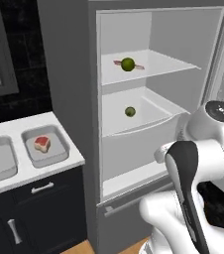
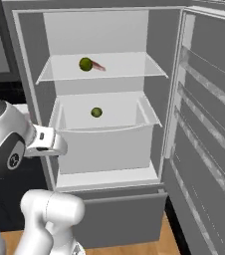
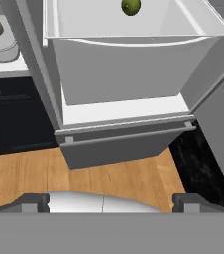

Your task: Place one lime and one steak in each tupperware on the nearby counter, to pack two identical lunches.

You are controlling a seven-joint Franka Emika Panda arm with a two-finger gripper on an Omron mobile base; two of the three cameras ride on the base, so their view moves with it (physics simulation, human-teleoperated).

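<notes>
Claw [image 3: 111,202] hangs with its jaws spread wide, empty, facing the open grey fridge; the small round green lime [image 3: 131,6] lies ahead and above on the glass shelf over the drawer. Best to rise to that shelf's height, then reach in over its front edge, under the shelf above; being round, it has no long axis to align

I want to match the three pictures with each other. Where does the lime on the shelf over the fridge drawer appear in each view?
Left base view: the lime on the shelf over the drawer sits just right of centre, above the middle.
Right base view: the same lime sits left of centre, above the middle.
Hand view: it touches the top edge, right of centre.
Shared landmark: the glass fridge shelf under it.
</notes>
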